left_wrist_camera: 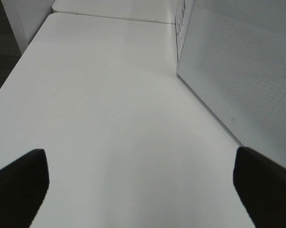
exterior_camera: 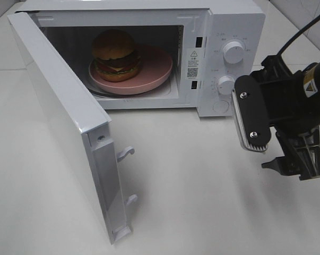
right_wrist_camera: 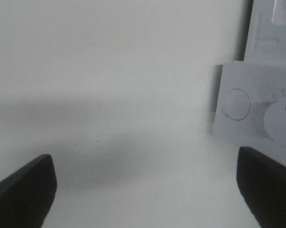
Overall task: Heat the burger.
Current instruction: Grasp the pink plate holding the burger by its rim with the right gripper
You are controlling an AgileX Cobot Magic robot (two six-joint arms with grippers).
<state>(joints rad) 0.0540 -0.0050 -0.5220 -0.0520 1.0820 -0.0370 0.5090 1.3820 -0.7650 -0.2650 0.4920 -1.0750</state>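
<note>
1. The burger (exterior_camera: 115, 54) sat on the plate (exterior_camera: 161, 70) inside the microwave (exterior_camera: 239, 21), upper centre of frame
2. The door (exterior_camera: 59, 111) stood open; I judged shutting it and turning the dial (exterior_camera: 234, 52) were left
3. Left tool (left_wrist_camera: 140, 166) and right tool (exterior_camera: 274, 141) both gaped apart, empty

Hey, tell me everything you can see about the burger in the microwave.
The burger is tall and stacked: a glossy golden-brown domed top bun over layers of dark patty, yellow cheese, red tomato and green lettuce. The bottom bun is hard to make out. It stands upright and looks intact, resting on the left part of a round pink plate. Both sit inside the white microwave, whose door is wide open. Nothing but the plate touches it.
</note>
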